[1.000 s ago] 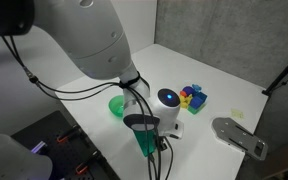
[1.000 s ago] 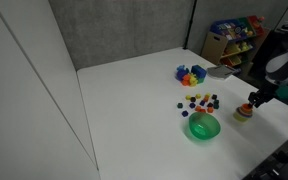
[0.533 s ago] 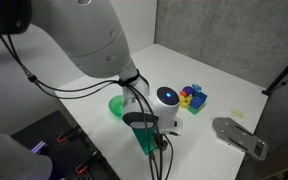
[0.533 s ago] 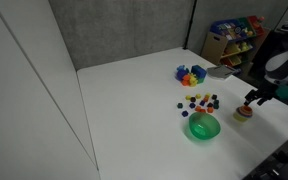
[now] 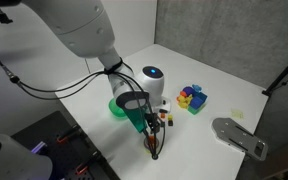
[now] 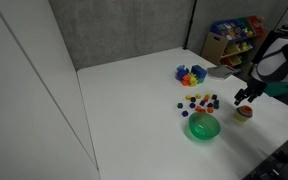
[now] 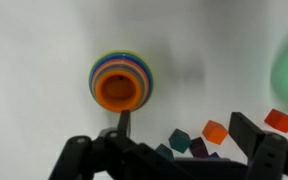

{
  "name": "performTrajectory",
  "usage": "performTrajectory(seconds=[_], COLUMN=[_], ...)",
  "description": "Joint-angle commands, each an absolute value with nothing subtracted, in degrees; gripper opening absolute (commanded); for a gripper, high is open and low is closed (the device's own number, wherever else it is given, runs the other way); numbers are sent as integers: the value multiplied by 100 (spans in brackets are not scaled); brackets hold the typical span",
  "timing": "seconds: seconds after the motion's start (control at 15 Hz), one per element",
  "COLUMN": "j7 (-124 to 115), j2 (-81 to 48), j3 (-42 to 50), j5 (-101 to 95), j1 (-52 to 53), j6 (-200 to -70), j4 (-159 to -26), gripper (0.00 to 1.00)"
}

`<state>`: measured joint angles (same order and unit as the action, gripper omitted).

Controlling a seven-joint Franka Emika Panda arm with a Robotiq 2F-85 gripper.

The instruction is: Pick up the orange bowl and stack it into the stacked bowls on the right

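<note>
The orange bowl (image 7: pixel 119 91) sits nested on top of the stacked bowls (image 7: pixel 124 68), whose rims show as coloured rings around it in the wrist view. In an exterior view the stack (image 6: pixel 243 114) is a small low mound on the white table, to the right of the big green bowl. My gripper (image 7: pixel 184 128) is open and holds nothing. It hangs above the table beside the stack, and one dark finger (image 7: pixel 122 122) shows just below the orange bowl. In an exterior view the gripper (image 6: pixel 242 97) is a little above and left of the stack.
A big bright-green bowl (image 6: pixel 203 127) stands left of the stack. Several small coloured cubes (image 6: pixel 199 101) lie behind it and show between my fingers as cubes (image 7: pixel 215 130). A yellow-blue-purple cluster (image 6: pixel 191 74) sits further back. A grey flat object (image 5: pixel 239 137) lies at the table's edge.
The gripper has opened and let go of the orange bowl, which stays on the stack. The gripper has lifted and pulled slightly away from the stack.
</note>
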<state>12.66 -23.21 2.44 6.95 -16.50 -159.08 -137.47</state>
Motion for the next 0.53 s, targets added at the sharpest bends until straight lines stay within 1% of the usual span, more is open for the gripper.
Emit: performTrajectory(seconds=[0.0, 0.2, 0.47], j7=[417, 85, 274], j2=[-1663, -1182, -433], j3=[659, 725, 618], j5=[85, -259, -316], j1=[-849, -540, -524], j6=[-15432, -14754, -13557], j4=[-13890, -13794, -13702], gripper=[100, 100, 100])
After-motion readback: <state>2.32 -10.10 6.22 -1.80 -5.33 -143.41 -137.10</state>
